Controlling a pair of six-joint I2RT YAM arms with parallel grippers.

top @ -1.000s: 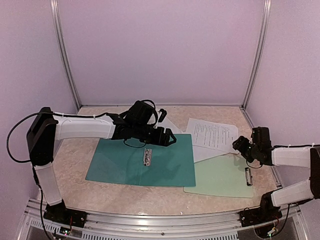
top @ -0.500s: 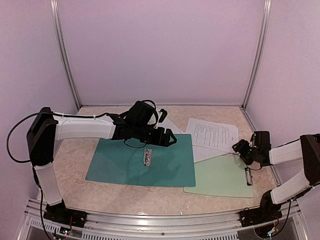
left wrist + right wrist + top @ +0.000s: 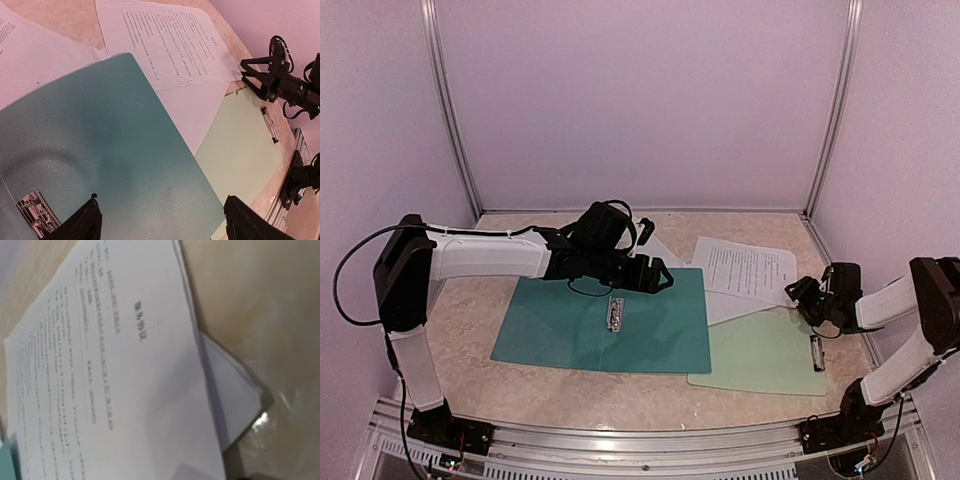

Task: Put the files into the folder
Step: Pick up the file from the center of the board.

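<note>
A: Mint-green card comes first, nearest the arms. That clipboard (image 3: 760, 355) lies at about four o'clock from the middle of the table (image 3: 470, 300), its metal clip toward the right edge. Why is it there?

B: It is only lying by, I judge, since the task does not name it. One white sheet overlaps its far corner.

A: And the folder?

B: The folder (image 3: 570, 330), dark teal, lies opened flat at the centre. Its spring clip (image 3: 616, 313) faces up on the spine, so the inside is bare to take paper. The left gripper (image 3: 660, 277) hangs over the folder's far edge at twelve o'clock. Its fingers are spread wide and grip nothing. I take it to be parked there, idle for now.

A: Where are the files?

B: The files (image 3: 750, 265) are outside the folder, fanned loosely at two o'clock from it. Some of their edges run under its far rim. The right gripper (image 3: 796, 291) sits at the top sheet's right corner, at three o'clock of the stack. Its jaws are part-spread with the corner at their mouth, and no nip on the paper shows. It is low and side-on, probably to get a finger under the sheet.

A: Is anything readable?

B: There are blocks of small black print and a short heading that looks like Chinese characters, too blurred to read. I see no brand or label anywhere.
</note>
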